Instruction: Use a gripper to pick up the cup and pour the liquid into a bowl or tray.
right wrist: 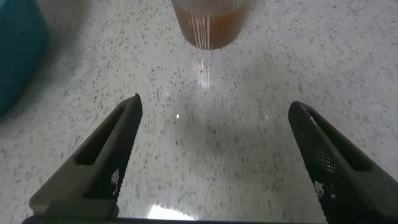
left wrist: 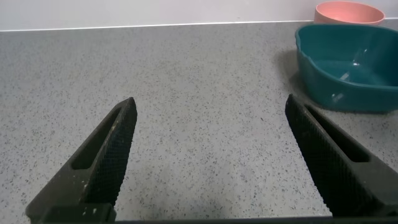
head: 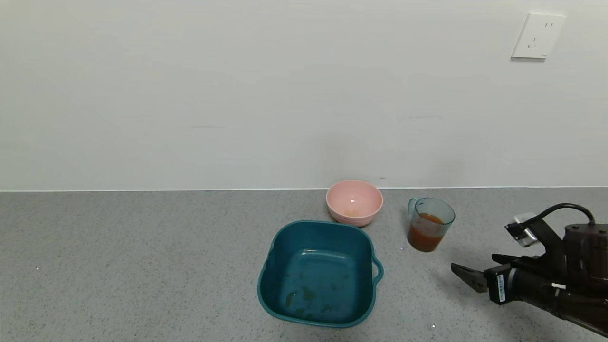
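Observation:
The cup [head: 430, 224] stands upright on the grey counter, handle toward the bowl, about half full of reddish-brown liquid [head: 424, 238]. The pale-pink bowl [head: 354, 202] sits to its left near the wall, with a faint orange trace at its bottom. My right gripper [head: 473, 262] is open and empty, low over the counter to the right of and nearer than the cup. In the right wrist view the cup [right wrist: 208, 25] stands ahead of the open gripper [right wrist: 214, 103], apart from it. My left gripper [left wrist: 210, 102] is open and empty over bare counter, outside the head view.
A square dark-teal tray [head: 270, 270] with a small handle sits in front of the bowl, with a few wet smears inside; it also shows in the left wrist view [left wrist: 348, 74] and the right wrist view [right wrist: 18, 50]. The white wall runs behind the counter.

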Available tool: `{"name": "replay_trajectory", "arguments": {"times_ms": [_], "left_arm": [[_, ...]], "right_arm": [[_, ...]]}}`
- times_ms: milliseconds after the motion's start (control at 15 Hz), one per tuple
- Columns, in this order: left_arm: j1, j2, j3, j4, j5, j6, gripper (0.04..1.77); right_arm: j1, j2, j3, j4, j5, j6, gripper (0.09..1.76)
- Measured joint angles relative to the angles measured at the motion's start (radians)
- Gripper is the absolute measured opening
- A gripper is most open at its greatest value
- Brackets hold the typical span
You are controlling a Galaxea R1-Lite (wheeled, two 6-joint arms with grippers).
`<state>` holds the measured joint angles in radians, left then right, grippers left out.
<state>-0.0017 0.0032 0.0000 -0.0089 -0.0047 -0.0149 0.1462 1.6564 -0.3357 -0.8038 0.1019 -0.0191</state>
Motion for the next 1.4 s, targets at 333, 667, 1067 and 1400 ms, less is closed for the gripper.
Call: {"name": "replay_trajectory", "arguments": {"times_ms": [333, 667, 1067, 1400], "left_arm": [[0.0, 0.0, 0.0, 0.0, 0.0, 0.0, 1.72], [0.0, 0.0, 0.0, 0.0, 0.0, 0.0, 1.72], [0.0, 0.0, 0.0, 0.0, 0.0, 0.0, 1.72], [0.0, 0.0, 0.0, 0.0, 0.0, 0.0, 1.72]], "right_arm": [[0.011, 0.167, 0.001, -0.19, 0.0, 0.003, 1.71], [0.015, 0.316, -0.011, -0.409, 0.0, 0.004, 1.71], [0.019, 0.436, -0.05, -0.548, 0.0, 0.006, 1.71], [0.026, 0.462, -0.094, -0.571, -0.001, 0.006, 1.71]]}}
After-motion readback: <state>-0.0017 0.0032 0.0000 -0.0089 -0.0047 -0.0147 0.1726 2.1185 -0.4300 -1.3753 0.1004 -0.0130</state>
